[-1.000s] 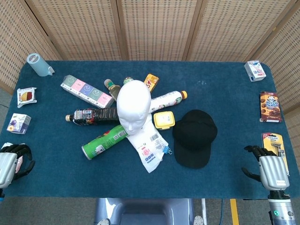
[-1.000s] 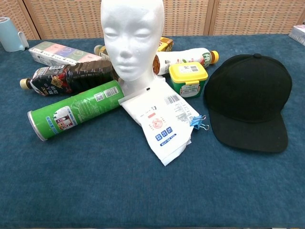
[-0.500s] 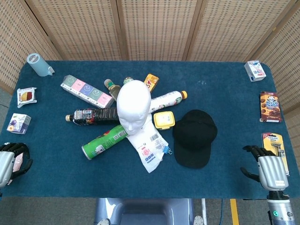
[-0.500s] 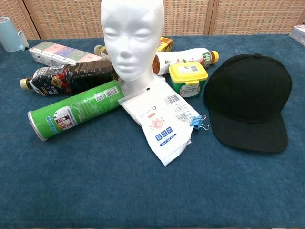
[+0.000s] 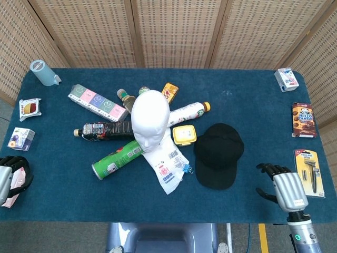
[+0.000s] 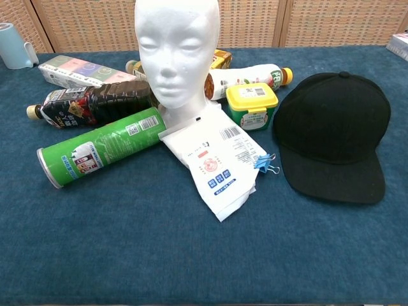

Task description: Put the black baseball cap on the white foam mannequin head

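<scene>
black baseball cap (image 5: 218, 154) | matte, brim toward camera | seemingly unmarked

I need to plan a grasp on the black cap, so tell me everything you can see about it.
The black baseball cap is plain, matte and fabric-looking, with a rounded crown, a small button on top and a flat brim pointing toward the robot. It lies crown-up on the blue table, to the right of the white foam mannequin head and apart from it. The yellow-lidded tub sits close at its left edge. Neither robot hand touches it; the right robot hand is nearer.
</scene>
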